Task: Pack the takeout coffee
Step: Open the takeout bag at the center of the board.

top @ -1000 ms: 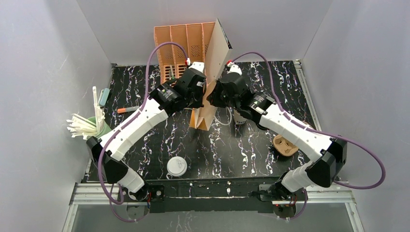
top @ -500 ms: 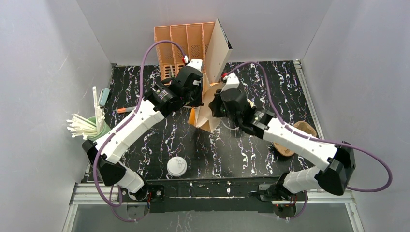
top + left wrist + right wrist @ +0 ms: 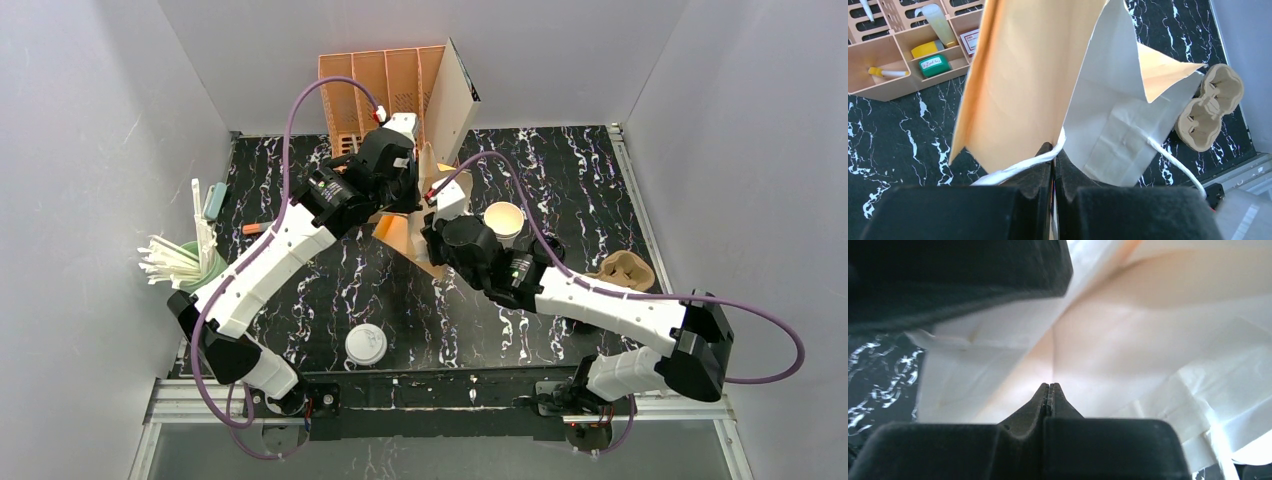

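We see the left gripper (image 3: pixel 1053 150) pinched tight on the bag (image 3: pixel 1023 75) at its rim and white handle (image 3: pixel 1018 167), near the centre of the top view. The right gripper (image 3: pixel 1049 390) is closed too, nipping a fold of the same bag from its lower right side. The cup (image 3: pixel 503 221) stands upright and open-topped on the table (image 3: pixel 560 170), just right of the bag and apart from both grippers. A white lid (image 3: pixel 366 345) lies at lower centre, and a carrier (image 3: pixel 622 270) sits at right.
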